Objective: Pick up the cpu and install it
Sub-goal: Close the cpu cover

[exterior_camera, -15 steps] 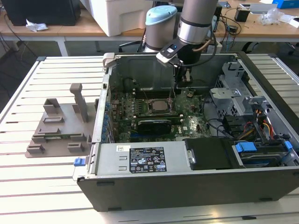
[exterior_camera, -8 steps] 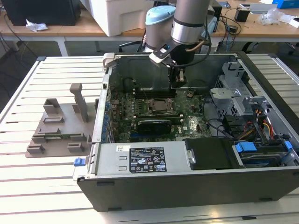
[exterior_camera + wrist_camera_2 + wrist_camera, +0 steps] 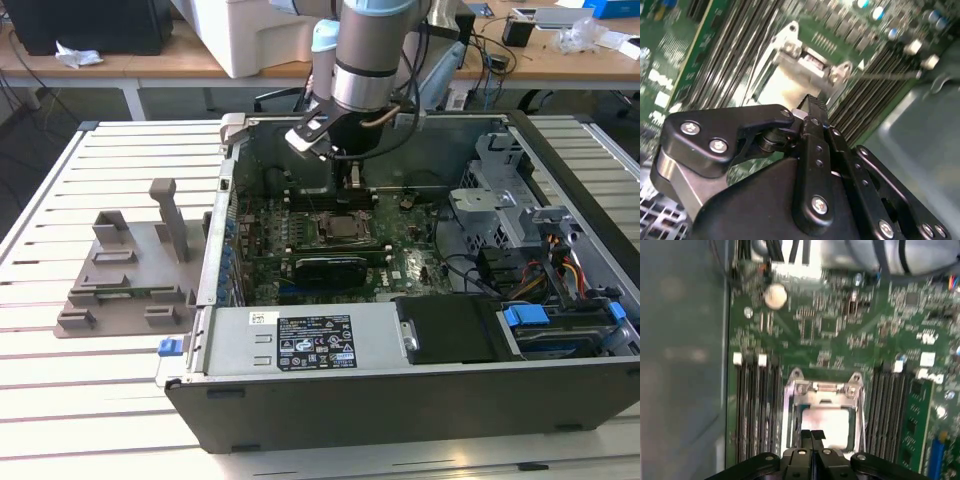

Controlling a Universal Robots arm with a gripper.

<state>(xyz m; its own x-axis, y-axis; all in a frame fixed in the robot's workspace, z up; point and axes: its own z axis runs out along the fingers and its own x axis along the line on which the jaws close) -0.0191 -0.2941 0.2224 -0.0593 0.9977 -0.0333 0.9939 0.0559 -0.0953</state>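
First wrist view: one closed claw over one cpu, apparently in socket.

The exterior view stands well back from the socket frame and looks down on it at a slant, taking in the whole computer case. The first wrist view faces almost straight down on the socket frame from close above. The second wrist view sees the same socket frame tilted, past the gripper.

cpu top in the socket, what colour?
Silvery-white; the cpu shows best in the first wrist view.
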